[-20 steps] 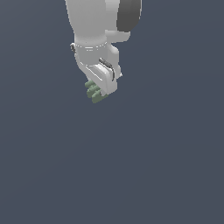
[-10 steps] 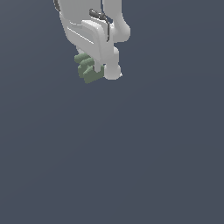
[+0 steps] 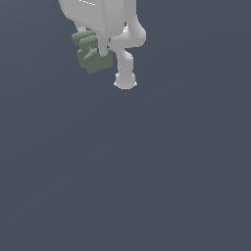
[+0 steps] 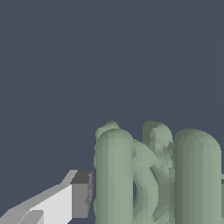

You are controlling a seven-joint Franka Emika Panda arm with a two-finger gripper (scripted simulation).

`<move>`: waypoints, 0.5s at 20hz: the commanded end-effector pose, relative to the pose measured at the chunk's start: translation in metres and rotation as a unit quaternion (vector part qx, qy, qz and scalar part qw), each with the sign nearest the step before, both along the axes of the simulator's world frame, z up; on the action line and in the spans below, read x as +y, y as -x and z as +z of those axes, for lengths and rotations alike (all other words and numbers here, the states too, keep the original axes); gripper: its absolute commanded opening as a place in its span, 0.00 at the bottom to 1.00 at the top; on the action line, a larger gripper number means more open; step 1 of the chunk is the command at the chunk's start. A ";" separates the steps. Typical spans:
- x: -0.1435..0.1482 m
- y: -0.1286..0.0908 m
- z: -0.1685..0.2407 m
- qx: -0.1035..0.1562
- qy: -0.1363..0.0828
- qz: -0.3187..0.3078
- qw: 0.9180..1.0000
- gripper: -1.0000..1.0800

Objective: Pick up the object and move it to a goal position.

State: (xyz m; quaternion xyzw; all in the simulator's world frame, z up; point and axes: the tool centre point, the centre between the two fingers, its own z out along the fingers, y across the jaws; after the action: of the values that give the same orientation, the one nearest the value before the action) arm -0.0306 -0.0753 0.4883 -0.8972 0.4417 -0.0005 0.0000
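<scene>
The object [image 3: 92, 53] is a dull sage-green lump with ridged, finger-like lobes. It sits between the fingers of my white gripper [image 3: 100, 51] near the top of the exterior view, held in the air above the dark grey floor. One finger [image 3: 102, 43] crosses its front. In the wrist view the object [image 4: 153, 175] fills the space beside one white finger with a grey pad [image 4: 81, 194]; the other finger barely shows at the frame's edge. The gripper is shut on the object.
The arm's rounded white links [image 3: 126, 59] hang beside the object on the exterior view's right. A plain dark grey floor [image 3: 147, 171] lies all around.
The gripper has carried the object upward and toward the exterior view's left, and the wrist has turned. The object stays in the grip.
</scene>
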 end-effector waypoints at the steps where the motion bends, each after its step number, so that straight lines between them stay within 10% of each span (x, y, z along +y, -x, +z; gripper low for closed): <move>1: -0.001 -0.001 0.010 0.000 0.000 0.000 1.000 0.00; 10: -0.003 -0.004 0.023 0.000 0.000 0.000 1.000 0.00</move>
State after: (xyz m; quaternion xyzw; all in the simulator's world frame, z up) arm -0.0273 -0.0778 0.5101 -0.8972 0.4416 -0.0002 -0.0001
